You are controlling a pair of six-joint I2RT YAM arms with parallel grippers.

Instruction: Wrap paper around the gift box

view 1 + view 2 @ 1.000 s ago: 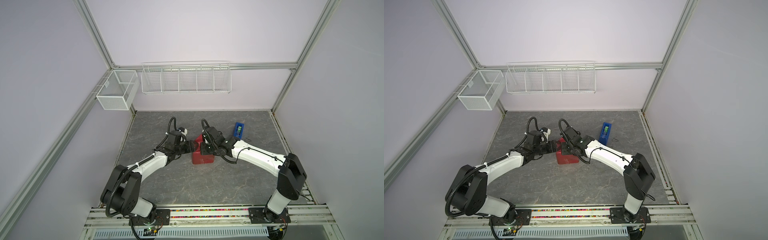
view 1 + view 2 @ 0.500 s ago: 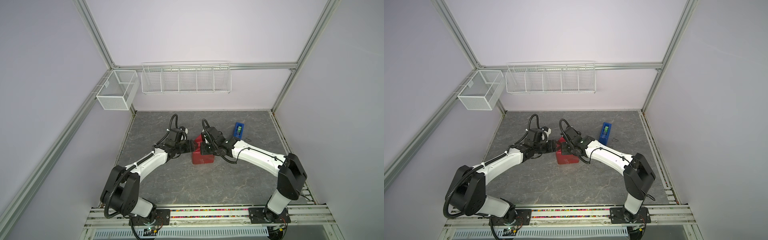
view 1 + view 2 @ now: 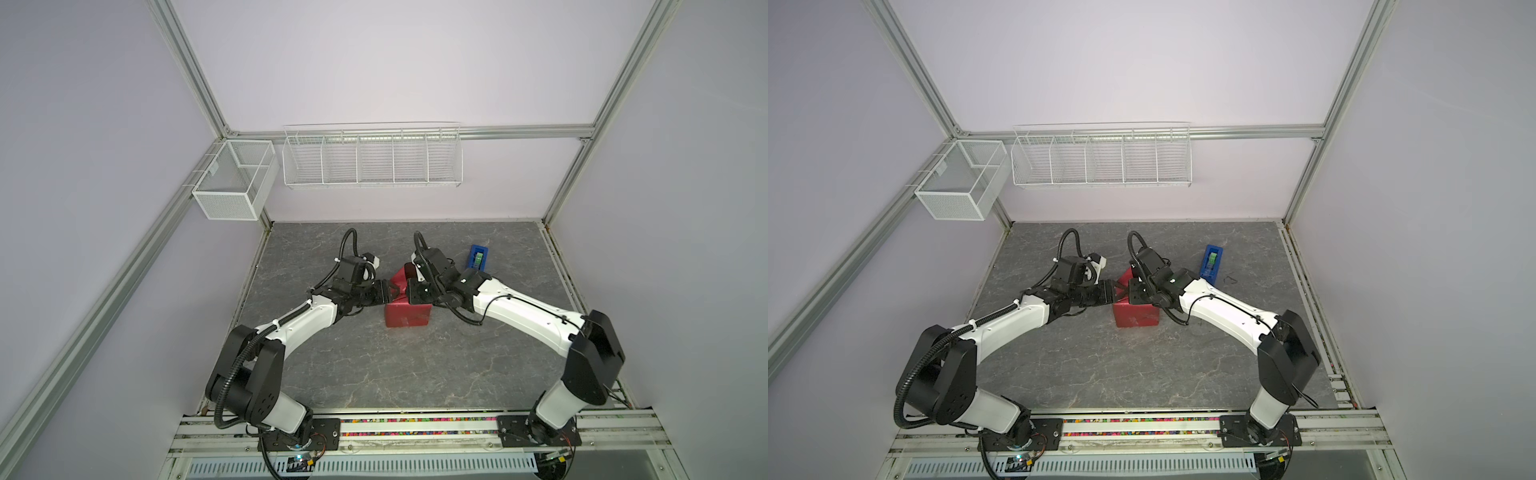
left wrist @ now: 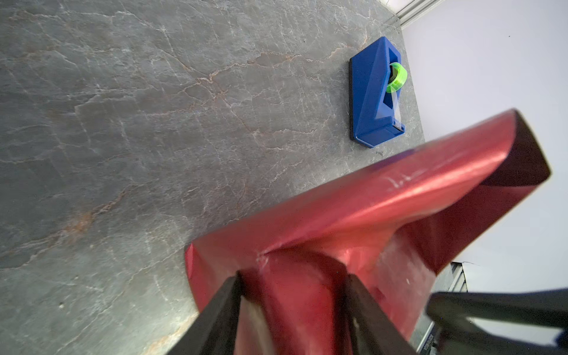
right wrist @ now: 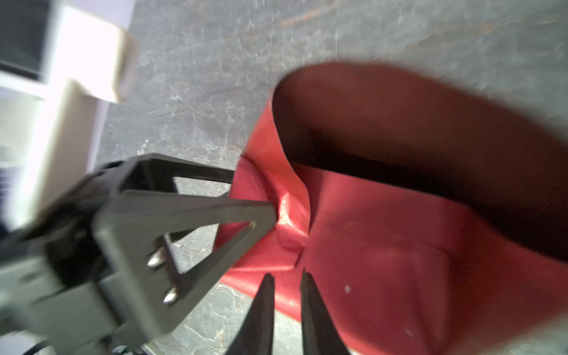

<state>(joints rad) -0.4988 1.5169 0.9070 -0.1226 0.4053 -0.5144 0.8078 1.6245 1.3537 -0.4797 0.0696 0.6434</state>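
paper (image 3: 407,326) sits mid-table (image 3: 374,374) as a red block, box hidden under it; its far end gapes open. left gripper (image 4: 293,282): jaws apart, astride a creased fold at the block's upper left corner; clamped or not, cannot tell. right gripper (image 5: 285,278): jaws a slit apart, nothing between, tips at the paper's edge, just beside the left one. dispenser (image 3: 478,257) far right, apart.
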